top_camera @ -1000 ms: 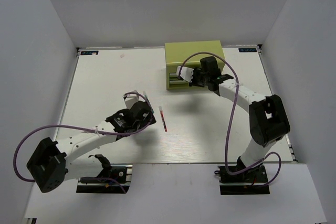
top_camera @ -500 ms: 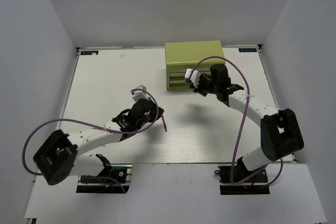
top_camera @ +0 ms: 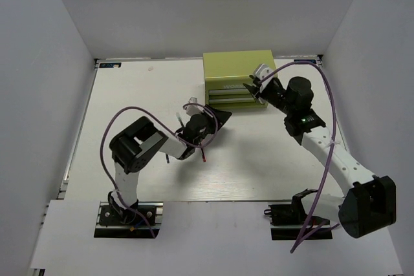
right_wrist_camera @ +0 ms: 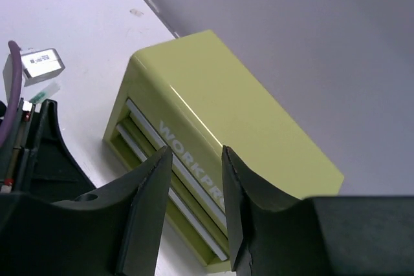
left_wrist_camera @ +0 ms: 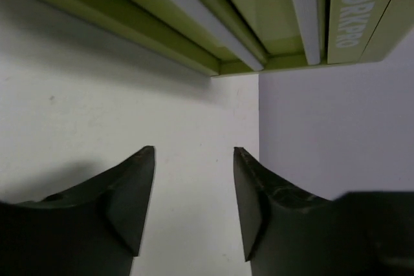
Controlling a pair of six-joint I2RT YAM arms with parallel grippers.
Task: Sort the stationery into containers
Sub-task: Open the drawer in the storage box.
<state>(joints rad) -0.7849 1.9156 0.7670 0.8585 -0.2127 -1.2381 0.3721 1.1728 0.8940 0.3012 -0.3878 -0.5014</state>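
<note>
The olive chest (top_camera: 237,69) stands at the far middle of the table with both front drawers closed. It fills the top of the left wrist view (left_wrist_camera: 259,4) and lies beyond the fingers in the right wrist view (right_wrist_camera: 226,108). A thin dark-red pen (top_camera: 203,154) lies on the table, partly under my left arm. My left gripper (top_camera: 220,118) (left_wrist_camera: 194,153) is open and empty, low over the table just in front of the chest. My right gripper (top_camera: 253,88) (right_wrist_camera: 194,153) is open and empty, held by the chest's right front. A dark blue pen and a pale-capped pen also show by my left arm.
The white table (top_camera: 129,101) is walled on three sides by grey panels. My left arm is folded tightly, its elbow (top_camera: 129,143) near the table's middle left. Purple cables loop above both arms.
My left arm has folded and swung its gripper right and farther, up to the chest front, passing over the red pen. My right gripper has risen at the chest front.
</note>
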